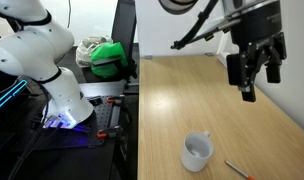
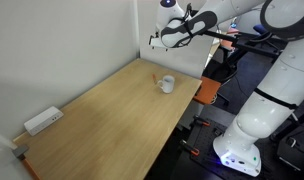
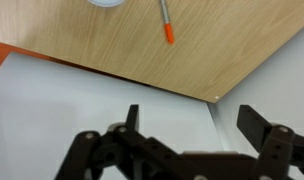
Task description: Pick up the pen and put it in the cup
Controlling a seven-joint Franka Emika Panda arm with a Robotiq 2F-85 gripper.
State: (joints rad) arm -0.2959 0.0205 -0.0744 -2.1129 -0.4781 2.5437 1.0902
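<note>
The white cup point(image 1: 197, 152) stands upright on the wooden table point(image 1: 192, 90), pale inside showing. In an exterior view the thin orange-red pen point(image 1: 238, 168) lies flat at its four o'clock, near but apart.

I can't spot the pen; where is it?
In an exterior view the pen lies flat on the table, just picture-right of the cup, not touching it.

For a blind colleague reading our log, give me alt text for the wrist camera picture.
The open, empty pincer shows at the bottom edge, well apart from a wooden table. At the top of the picture, on the table, are the orange-tipped pen and a sliver of the white cup.
</note>
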